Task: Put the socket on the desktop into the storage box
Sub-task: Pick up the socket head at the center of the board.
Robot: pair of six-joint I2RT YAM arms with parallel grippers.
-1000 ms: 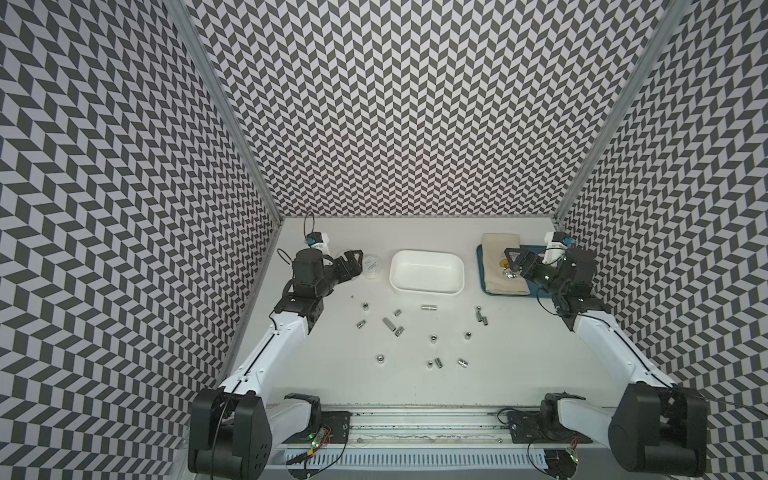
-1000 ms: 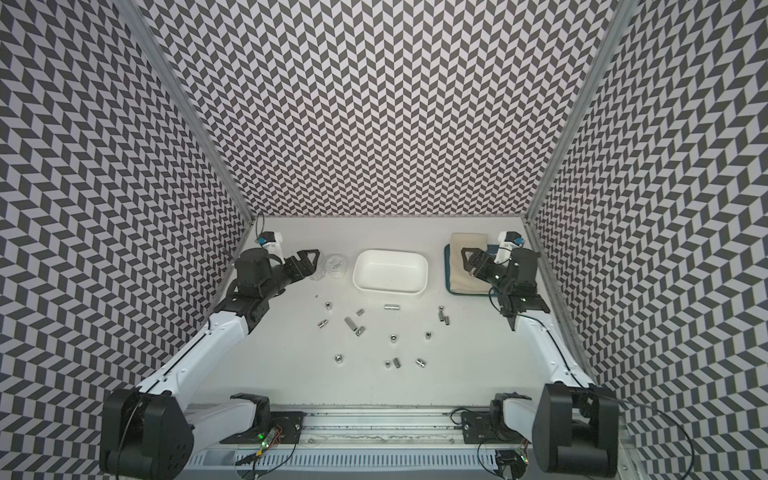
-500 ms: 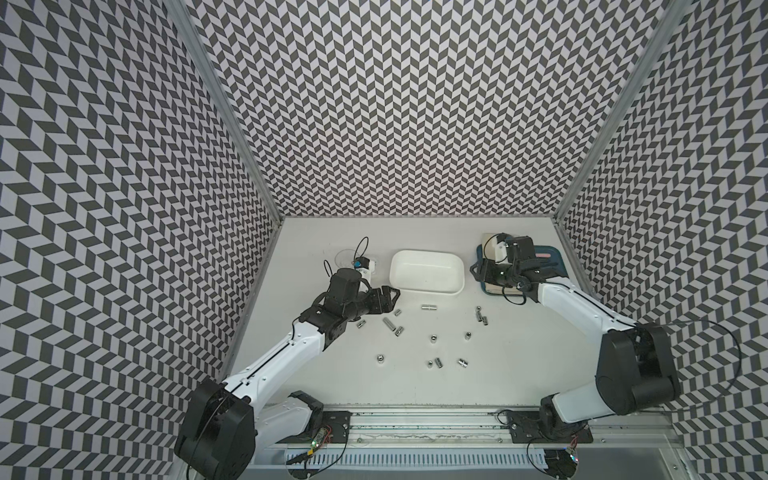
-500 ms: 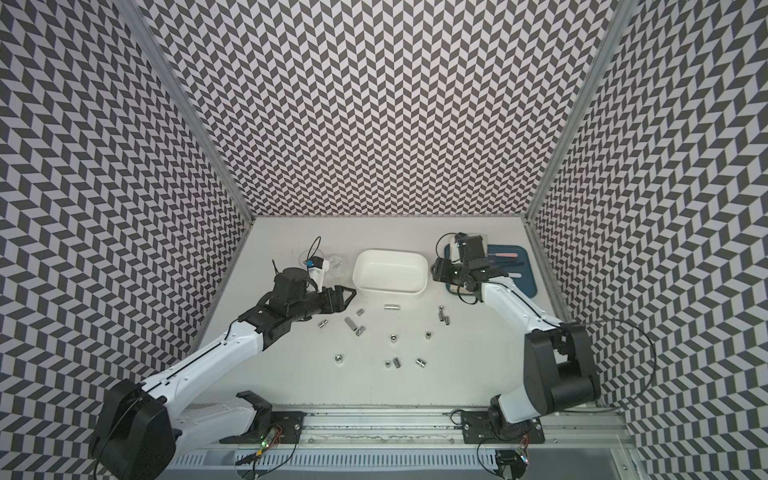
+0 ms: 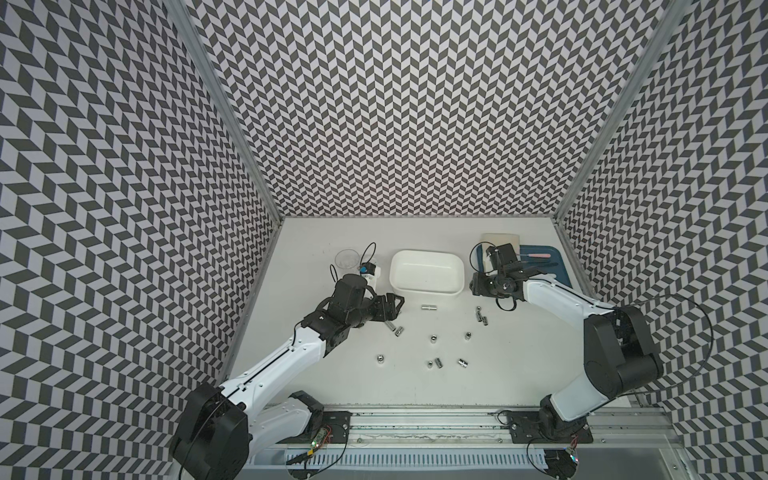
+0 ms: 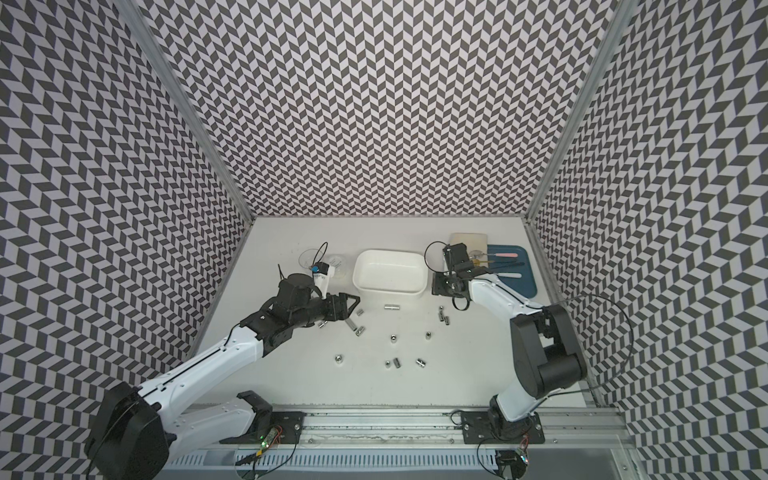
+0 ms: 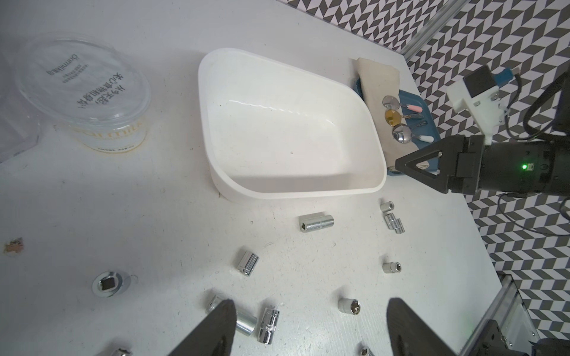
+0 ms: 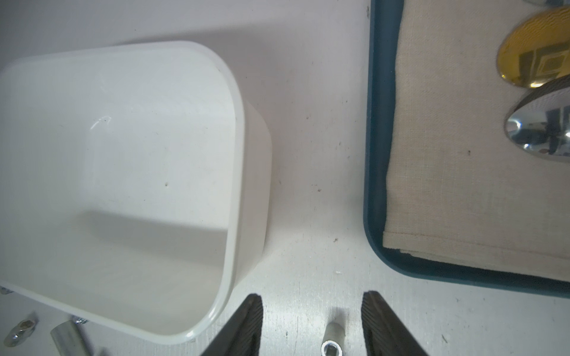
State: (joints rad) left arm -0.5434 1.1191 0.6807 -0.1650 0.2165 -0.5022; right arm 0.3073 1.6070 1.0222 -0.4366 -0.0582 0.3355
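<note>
Several small chrome sockets (image 5: 433,338) lie scattered on the off-white desktop (image 5: 415,386) in front of the white storage box (image 5: 424,291), which holds nothing. My left gripper (image 5: 390,303) is open and hangs well above the left end of the scatter. In the left wrist view a ribbed socket (image 7: 268,320) and a hex socket (image 7: 348,306) lie between its fingertips, and another is half hidden under one finger (image 7: 222,317). My right gripper (image 8: 311,300) is open in the gap between the box (image 8: 237,154) and the blue tray. One socket (image 8: 333,339) lies between its fingers, touching neither.
A blue tray (image 5: 557,266) with a beige cloth (image 5: 500,240) and spoons sits right of the box. A clear plastic cup (image 5: 347,259) stands left of it, just behind my left wrist. Chevron walls close off three sides. A metal rail (image 5: 415,419) runs along the front.
Both arms have swung in from the rear corners. The left has come forward over the sockets. The right has moved off the tray to the box's right end, and its jaws have narrowed.
</note>
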